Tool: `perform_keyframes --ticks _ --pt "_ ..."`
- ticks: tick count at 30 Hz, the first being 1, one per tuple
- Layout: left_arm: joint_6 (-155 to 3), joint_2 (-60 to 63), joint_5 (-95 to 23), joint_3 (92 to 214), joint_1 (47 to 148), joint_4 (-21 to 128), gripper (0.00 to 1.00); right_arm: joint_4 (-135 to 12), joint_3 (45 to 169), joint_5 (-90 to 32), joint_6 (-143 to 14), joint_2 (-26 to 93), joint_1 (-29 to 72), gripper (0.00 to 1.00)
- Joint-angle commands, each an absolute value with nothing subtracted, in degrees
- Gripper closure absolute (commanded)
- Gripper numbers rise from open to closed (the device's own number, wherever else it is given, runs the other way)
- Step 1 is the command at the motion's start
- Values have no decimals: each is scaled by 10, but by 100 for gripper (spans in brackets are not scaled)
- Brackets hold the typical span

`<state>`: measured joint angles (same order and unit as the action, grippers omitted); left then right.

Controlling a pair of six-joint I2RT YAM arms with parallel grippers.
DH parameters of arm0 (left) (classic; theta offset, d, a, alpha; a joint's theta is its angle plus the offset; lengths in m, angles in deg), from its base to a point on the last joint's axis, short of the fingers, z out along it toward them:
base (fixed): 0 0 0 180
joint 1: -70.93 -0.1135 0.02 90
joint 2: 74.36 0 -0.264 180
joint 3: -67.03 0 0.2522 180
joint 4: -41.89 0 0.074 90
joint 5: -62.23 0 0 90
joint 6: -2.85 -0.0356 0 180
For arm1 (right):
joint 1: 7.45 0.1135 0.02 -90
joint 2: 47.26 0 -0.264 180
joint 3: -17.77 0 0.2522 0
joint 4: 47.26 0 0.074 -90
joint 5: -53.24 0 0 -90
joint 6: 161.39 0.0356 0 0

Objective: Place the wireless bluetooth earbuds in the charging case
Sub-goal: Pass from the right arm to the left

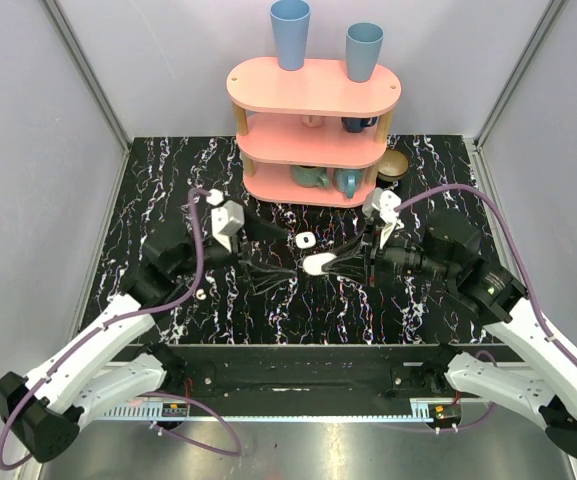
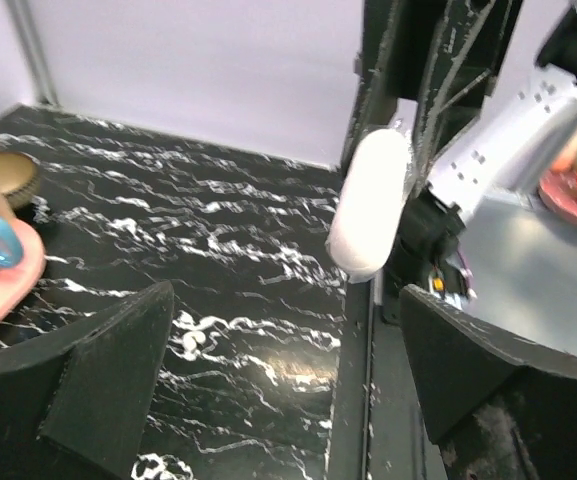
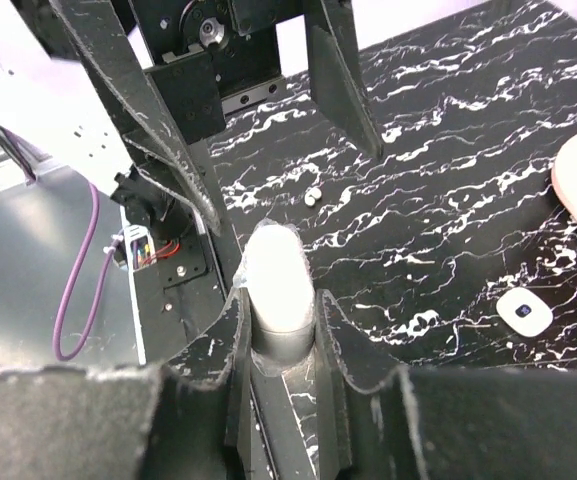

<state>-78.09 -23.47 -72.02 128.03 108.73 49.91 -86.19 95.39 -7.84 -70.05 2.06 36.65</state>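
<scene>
The charging case (image 1: 317,264) is a small white glossy oval, closed. My right gripper (image 1: 334,262) is shut on it and holds it just above the black marble table (image 1: 158,180), its end sticking out past the fingertips. It also shows in the right wrist view (image 3: 276,270) and the left wrist view (image 2: 368,205). My left gripper (image 1: 276,272) is open and empty, facing the case from the left, a short gap away. One small white earbud (image 1: 200,294) lies on the table left of it, seen between the left jaws (image 2: 196,340). A small white piece with a dark centre (image 1: 304,240) lies just behind the case.
A pink three-tier shelf (image 1: 268,85) stands at the back centre, with two blue cups (image 1: 290,32) on top and mugs on the lower tiers. A wooden bowl (image 1: 395,165) sits to its right. Grey walls enclose the table.
</scene>
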Motion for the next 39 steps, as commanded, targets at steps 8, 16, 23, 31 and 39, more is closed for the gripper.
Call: perform_keyframes --ticks 8,16,23,31,39 --pt "-541 -238 -589 1130 1072 -17 1 -579 854 -134 -565 -48 366 100" --pt "-447 -136 -599 1131 1103 -232 1 -470 805 -124 -528 -54 366 100" --pt "-427 -106 -606 1135 1111 -275 3 -458 797 -133 -529 -61 366 100" --pt "-398 -74 -637 1163 1121 -306 19 -459 801 -121 -522 -51 366 100" --pt "-394 -61 -657 1185 1132 -306 31 -483 811 -114 -529 -45 366 100"
